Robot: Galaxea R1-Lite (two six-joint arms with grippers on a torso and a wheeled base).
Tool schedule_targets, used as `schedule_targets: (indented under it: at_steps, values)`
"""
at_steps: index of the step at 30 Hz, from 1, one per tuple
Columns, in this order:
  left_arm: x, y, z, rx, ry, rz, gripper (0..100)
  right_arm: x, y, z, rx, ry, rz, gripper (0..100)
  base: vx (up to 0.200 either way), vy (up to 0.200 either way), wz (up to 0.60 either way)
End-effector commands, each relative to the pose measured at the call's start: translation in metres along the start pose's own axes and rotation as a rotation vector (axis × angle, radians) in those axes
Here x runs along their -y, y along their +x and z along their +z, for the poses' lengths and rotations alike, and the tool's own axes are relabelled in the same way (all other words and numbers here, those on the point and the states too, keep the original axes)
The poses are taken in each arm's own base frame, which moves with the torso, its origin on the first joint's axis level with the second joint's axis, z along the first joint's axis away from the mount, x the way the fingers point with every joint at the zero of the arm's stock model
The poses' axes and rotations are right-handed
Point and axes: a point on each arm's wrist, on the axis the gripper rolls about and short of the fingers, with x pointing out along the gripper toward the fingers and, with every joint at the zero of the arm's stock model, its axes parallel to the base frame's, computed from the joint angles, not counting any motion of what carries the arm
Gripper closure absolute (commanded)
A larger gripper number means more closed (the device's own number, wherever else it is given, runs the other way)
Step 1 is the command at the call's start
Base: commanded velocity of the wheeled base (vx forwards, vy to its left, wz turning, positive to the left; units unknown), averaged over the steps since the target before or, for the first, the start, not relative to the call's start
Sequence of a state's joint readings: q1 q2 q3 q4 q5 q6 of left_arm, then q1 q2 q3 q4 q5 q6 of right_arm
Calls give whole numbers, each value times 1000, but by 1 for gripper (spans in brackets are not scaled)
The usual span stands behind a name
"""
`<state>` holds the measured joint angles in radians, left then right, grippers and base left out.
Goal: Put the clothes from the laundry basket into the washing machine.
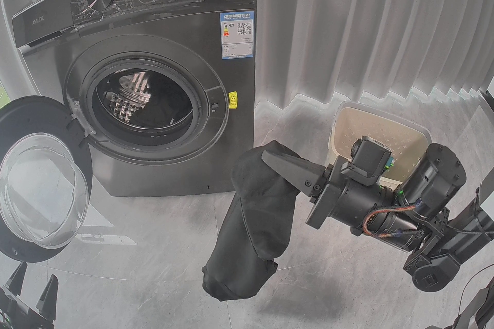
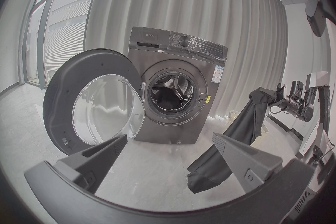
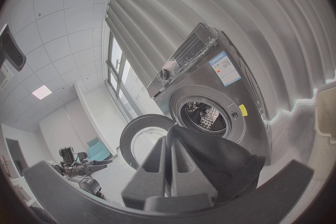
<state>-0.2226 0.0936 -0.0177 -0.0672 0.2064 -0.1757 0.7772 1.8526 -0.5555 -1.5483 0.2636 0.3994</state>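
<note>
- Pleated white curtain (image 1: 370,11) and grey floor (image 1: 154,263) form the backdrop
- washing machine (image 1: 154,26) stands before the curtain, its round door (image 1: 41,181) swung wide open
- laundry basket (image 1: 381,111) sits on the floor beside the machine
- black garment (image 1: 257,227) hangs above the floor, in front of machine and basket
- right gripper (image 1: 272,158), jaws clamped on the garment's top
- left gripper (image 1: 36,273), low near the door, jaws apart

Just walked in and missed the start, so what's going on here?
The right end effector is shut on a black garment, which hangs between the laundry basket and the washing machine. The machine's door stands open, and something dark lies in the drum. The left end effector is open, holding nothing.
</note>
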Motion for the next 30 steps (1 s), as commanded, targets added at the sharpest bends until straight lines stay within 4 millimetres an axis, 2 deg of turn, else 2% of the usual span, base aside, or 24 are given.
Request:
schedule_targets:
  at_steps: [1,22,26,30]
  values:
    - [-1,1,-5,-18,3,4,0,1,0,1,4,1,-1,100,0,0,0]
    - [-1,1,-5,-18,-1,12,0,5,-4,-1,-14,-41,-22,100,0,0,0]
    - [0,1,-5,-26,17,1,0,11,-5,-1,0,-85,-90,100,0,0,0]
    - [3,0,-3,-27,60,-116,0,11,-1,-3,32,-88,-180,100,0,0,0]
